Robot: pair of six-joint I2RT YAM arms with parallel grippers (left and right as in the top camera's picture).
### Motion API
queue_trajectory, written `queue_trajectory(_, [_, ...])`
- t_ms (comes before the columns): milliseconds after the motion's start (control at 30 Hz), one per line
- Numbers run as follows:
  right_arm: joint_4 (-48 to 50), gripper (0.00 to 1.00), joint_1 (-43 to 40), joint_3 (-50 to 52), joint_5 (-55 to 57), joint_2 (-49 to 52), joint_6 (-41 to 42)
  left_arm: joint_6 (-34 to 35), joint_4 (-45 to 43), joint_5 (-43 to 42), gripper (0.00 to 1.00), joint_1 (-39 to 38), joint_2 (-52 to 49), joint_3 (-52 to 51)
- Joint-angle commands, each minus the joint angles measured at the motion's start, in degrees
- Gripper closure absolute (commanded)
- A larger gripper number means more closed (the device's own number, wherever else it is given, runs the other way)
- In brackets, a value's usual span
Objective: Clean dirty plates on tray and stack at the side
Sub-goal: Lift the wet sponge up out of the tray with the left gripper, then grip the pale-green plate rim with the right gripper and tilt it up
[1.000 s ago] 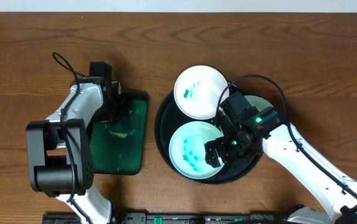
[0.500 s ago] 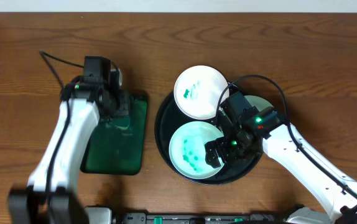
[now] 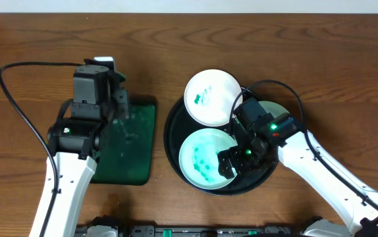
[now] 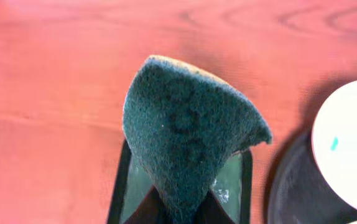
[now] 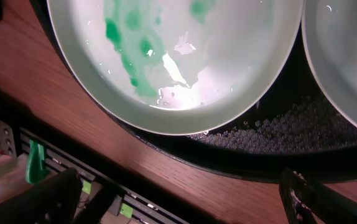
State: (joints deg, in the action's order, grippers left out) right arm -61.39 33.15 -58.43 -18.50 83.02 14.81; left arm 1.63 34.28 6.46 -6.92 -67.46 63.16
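Three white plates lie on the round black tray (image 3: pixel 176 141): a far one (image 3: pixel 212 97) with teal dots, a near one (image 3: pixel 204 158) with teal smears, and a third (image 3: pixel 280 108) mostly hidden under the right arm. My left gripper (image 3: pixel 120 105) is shut on a dark green sponge (image 4: pixel 188 130) and holds it above the green rectangular tray (image 3: pixel 126 148). My right gripper (image 3: pixel 232 161) is open and empty, low over the near plate's right edge. In the right wrist view the near plate (image 5: pixel 185 50) is wet and smeared, and its fingers (image 5: pixel 178 199) are spread wide.
The black tray floor (image 5: pixel 278 137) carries water droplets. The green tray (image 4: pixel 228 186) looks wet. A rail with green clips (image 5: pixel 35 165) runs along the table's front edge. Bare wooden table lies at the back and far left.
My left arm has risen from the green tray with the sponge in its jaws and swung upright. The right arm and the plates have not moved.
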Motion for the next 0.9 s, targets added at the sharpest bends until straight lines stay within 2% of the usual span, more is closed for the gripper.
queue_trajectory(0, [0.13,0.01,0.33,0.15,-0.63,-0.26,-0.72,-1.88,-2.29,1.97,0.93,-0.17,0.39,-0.48])
queue_trajectory(400, [1.38,0.01,0.33,0.17,0.44,-0.09,-0.7,-2.03,-0.92,1.97,0.93,-0.15,-0.59,-0.48])
queue_trajectory(567, [2.16,0.01,0.33,2.21,1.86,1.25,4.13,-2.03,-0.24,1.97,0.93,-0.15,-1.14,-0.48])
queue_trajectory(733, [9.99,0.01,0.33,8.09,4.48,2.75,12.11,-2.03,-0.22,1.97,0.93,-0.13,-1.14,-0.48])
queue_trajectory(867, [17.62,0.01,0.33,12.46,-1.03,2.86,14.08,-2.03,0.11,1.97,0.93,-0.13,-1.14,-0.48])
